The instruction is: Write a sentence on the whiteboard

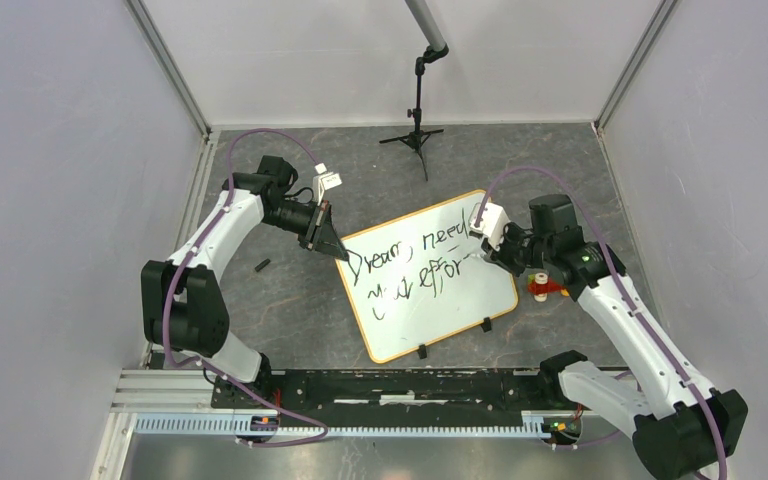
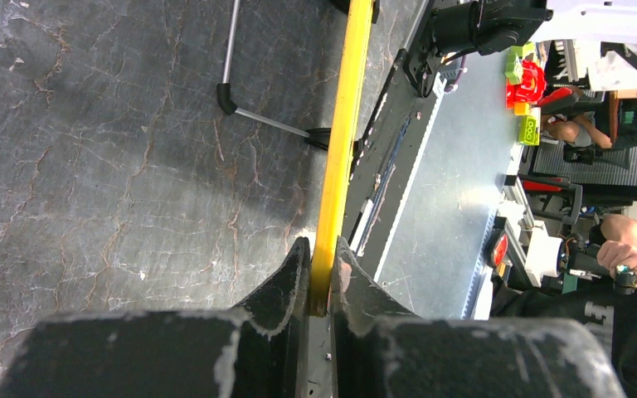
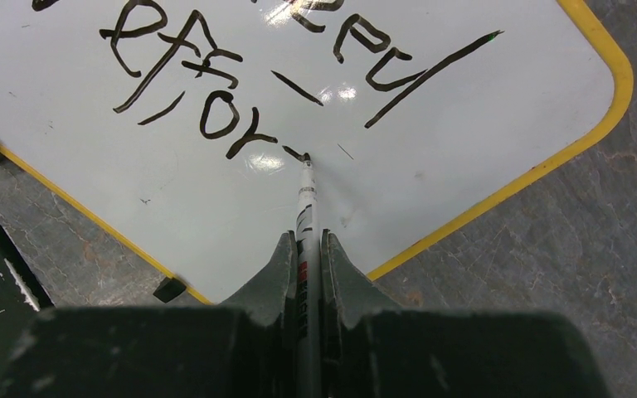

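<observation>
Scene: We find the whiteboard [image 1: 465, 300] propped up at a slant and askew on the dark table [image 1: 290, 320], between the two arms and near the middle of the top view.
Writing on the board: The sentence [image 3: 207, 91] runs in two black lines. The lower one ends in "effor" and a short dash, so we judge its last letter unfinished.
Right end effector: The right end effector [image 3: 305, 249] is pinching a marker [image 3: 307, 195] between pressed-in fingers, with the tip touching the board just past the "r".
Left end effector: The left end effector [image 2: 322, 269] is clamped on the board's yellow rim [image 2: 344, 124] at its left corner, steadying it.
Step in hand: We judge it to be the closing "t" of the second line.
How to do it well: We would hold the tip in light, even contact and draw the stem as one short stroke clear of the "r". We would then lift and cross it, holding the marker's lean steady so the line does not skip.
Hold-down: We would leave the left grip in place until the tip lifts, since a sliding board would smear the letter.
Room to spare: White space lies to the right of the tip in the wrist view, enough for one letter by our reckoning.
Nearby: A red-and-orange toy [image 1: 542, 287] sits on the table just beside the board's right edge, under the right arm. A small black piece [image 1: 261, 266] lies well apart on the left.
</observation>
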Motion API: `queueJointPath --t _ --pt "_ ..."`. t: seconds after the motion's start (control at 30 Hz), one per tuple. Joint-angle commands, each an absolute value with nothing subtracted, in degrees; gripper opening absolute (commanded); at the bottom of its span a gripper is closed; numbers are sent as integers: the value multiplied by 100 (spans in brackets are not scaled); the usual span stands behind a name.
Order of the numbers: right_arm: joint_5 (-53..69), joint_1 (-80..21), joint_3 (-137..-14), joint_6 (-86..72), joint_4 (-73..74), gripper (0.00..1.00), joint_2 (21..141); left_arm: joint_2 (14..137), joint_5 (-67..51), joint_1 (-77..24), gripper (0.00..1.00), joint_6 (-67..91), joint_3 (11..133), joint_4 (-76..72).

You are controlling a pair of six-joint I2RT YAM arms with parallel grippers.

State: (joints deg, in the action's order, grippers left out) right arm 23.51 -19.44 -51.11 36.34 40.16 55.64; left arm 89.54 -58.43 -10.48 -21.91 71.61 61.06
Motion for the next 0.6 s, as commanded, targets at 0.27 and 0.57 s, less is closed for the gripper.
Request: queueJointPath --t 0.27,0.57 --pt "2628 -1910 -5554 3613 3823 0 5706 9140 -5185 -1143 2 -2289 7181 5844" --pt "2499 -1916 -5373 3638 3730 0 5804 9176 -5194 -1143 2 -2309 7194 5845"
